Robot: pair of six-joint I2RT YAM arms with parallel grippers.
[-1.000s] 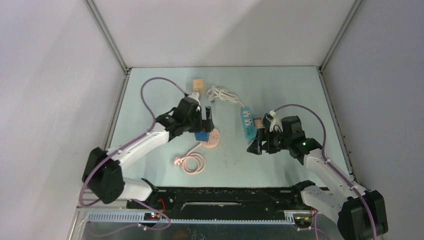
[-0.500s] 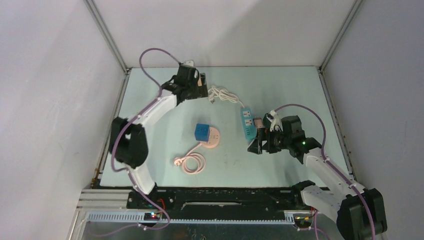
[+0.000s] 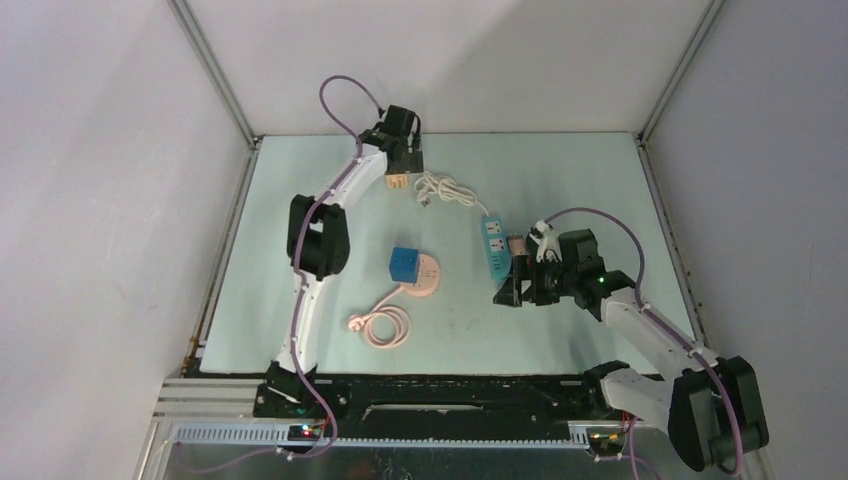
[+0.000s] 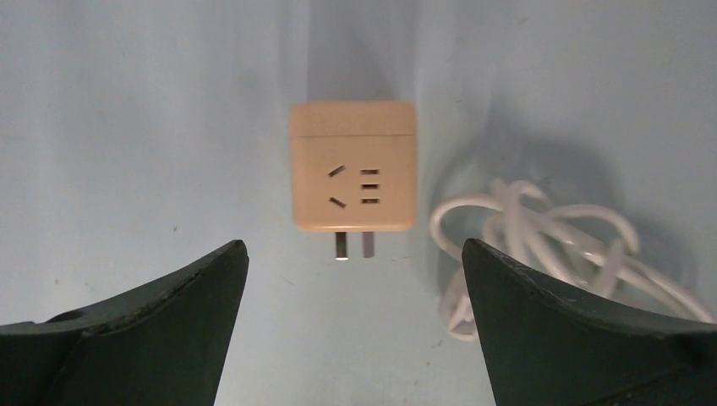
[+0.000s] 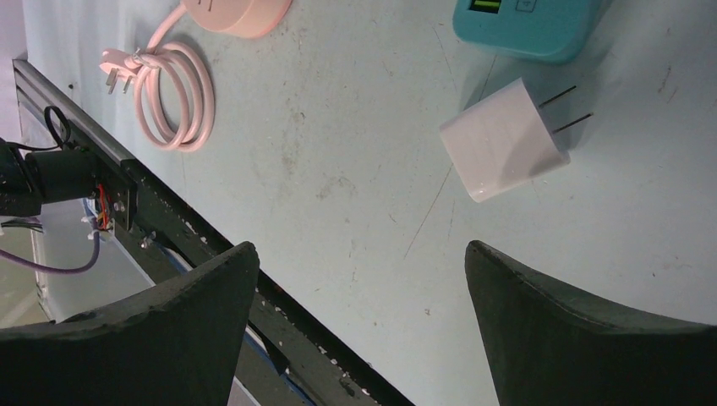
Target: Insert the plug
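Observation:
A beige cube plug (image 4: 353,167) lies flat at the back of the table, its two prongs (image 4: 353,244) pointing toward my left gripper (image 4: 353,260). That gripper is open, hovers just short of the prongs and holds nothing. From above, the left gripper (image 3: 405,160) is beside the beige plug (image 3: 397,181). A white two-prong plug (image 5: 505,139) lies next to the teal power strip (image 5: 524,25). My right gripper (image 5: 361,247) is open and empty, a little short of the white plug. A blue cube (image 3: 403,264) sits on a round pink socket (image 3: 427,278).
A coiled white cable (image 4: 541,241) lies just right of the beige plug, and runs to the teal power strip (image 3: 492,243). The pink socket's cord lies coiled (image 3: 385,326) near the front. The black front rail (image 5: 169,220) is well in front of the right gripper.
My left arm has swung from over the blue cube and pink socket out to the back of the table, above the beige plug. The right arm has stayed put.

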